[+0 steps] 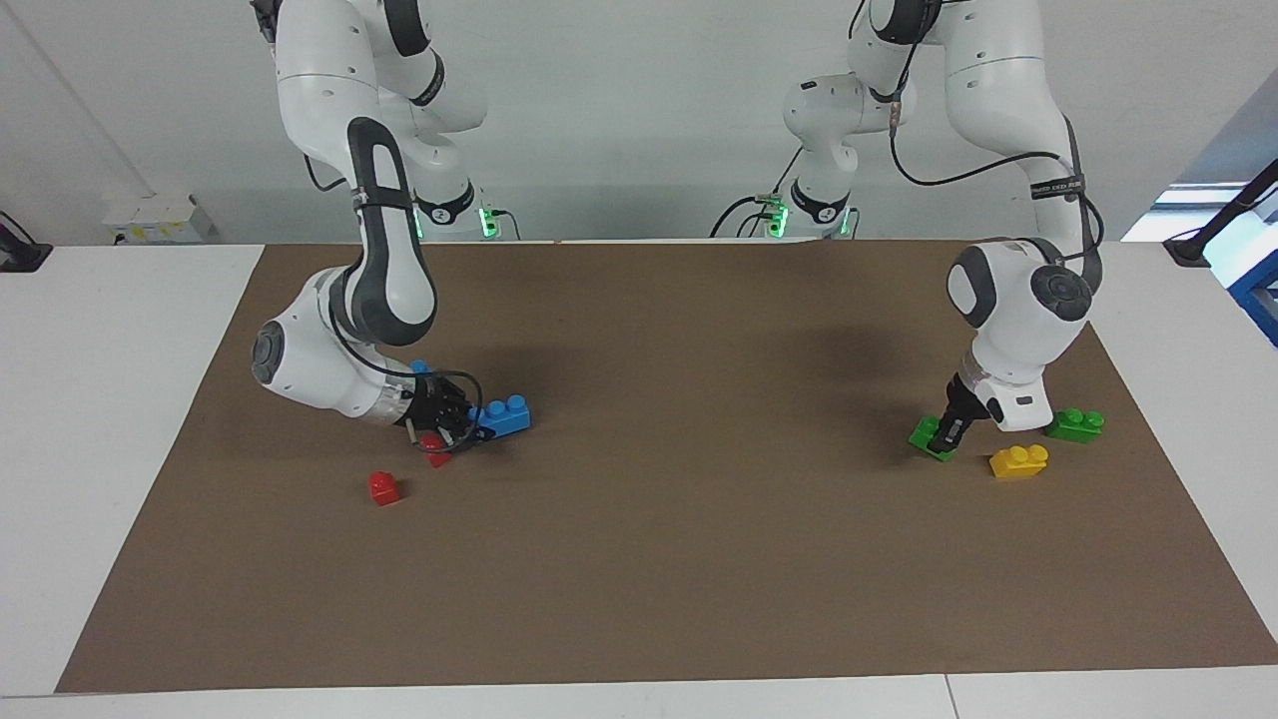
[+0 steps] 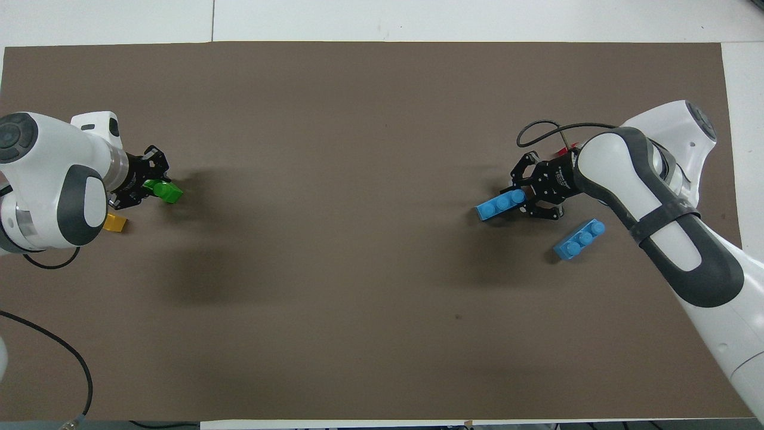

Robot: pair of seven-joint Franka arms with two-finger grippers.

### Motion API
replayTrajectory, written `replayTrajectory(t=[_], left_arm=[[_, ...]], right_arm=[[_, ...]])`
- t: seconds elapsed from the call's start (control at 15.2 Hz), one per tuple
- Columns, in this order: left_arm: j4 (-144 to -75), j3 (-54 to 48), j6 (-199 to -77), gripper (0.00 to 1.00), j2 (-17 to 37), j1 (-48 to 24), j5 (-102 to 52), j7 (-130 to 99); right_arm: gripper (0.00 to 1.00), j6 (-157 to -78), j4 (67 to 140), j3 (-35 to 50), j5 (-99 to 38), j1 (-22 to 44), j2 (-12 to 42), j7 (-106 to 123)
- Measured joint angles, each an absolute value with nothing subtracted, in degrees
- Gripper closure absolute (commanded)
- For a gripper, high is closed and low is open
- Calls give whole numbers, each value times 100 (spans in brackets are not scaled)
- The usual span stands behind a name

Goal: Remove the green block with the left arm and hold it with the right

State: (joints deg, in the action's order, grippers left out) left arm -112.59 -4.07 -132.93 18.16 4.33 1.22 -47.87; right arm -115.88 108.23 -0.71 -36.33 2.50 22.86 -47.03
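Risk: left hand (image 1: 944, 431) grips the green block (image 1: 928, 435) by one end only, so it may twist or slip when lifted. The yellow brick (image 1: 1018, 460) just beside it could get knocked.

Left hand: closed on the green block, low at the brown mat (image 1: 699, 559) on the counter, toward the left arm's end.

Right hand (image 1: 461, 427): closed on a blue brick (image 1: 502, 417), w/ red piece (image 1: 433, 446) under the fingers; contact unclear.

Left arm is reaching steeply down at its own end of the table, left gripper (image 1: 945, 434) clamping, fingertips pointing 6 o'clock. Right arm is bending low, wrist tilted but mostly downward, right gripper (image 1: 461, 431) clamping, pointing 3 o'clock in the facing view.
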Motion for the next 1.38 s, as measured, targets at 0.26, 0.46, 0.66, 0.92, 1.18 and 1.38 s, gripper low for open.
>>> replayTrajectory(t=[0.26,0.46,0.66,0.92,1.18,1.38], left_arm=[[-11265,-415,-13299,0,1819,433,122,-4768],[-11221,-431,-13270,0,1808,433,122,-4751],[-11058,-448,-13127,0,1646,425,122,-4648],[-10683,-452,-12480,0,1262,422,126,-4268],[-9612,-416,-11140,0,1153,437,126,-2768],[-9015,-412,-10601,0,1075,446,126,-1799]], right_arm=[[35,-11588,10880,-73,-3634,197,2312,-4600],[8,-11588,10883,-73,-3636,196,2312,-4599],[1,-11588,10883,-73,-3637,191,2312,-4598],[1,-11589,10864,-73,-3645,183,2304,-4598],[0,-11588,10770,-73,-3678,183,2136,-4617],[0,-11566,10715,-74,-3682,183,1793,-4680]])
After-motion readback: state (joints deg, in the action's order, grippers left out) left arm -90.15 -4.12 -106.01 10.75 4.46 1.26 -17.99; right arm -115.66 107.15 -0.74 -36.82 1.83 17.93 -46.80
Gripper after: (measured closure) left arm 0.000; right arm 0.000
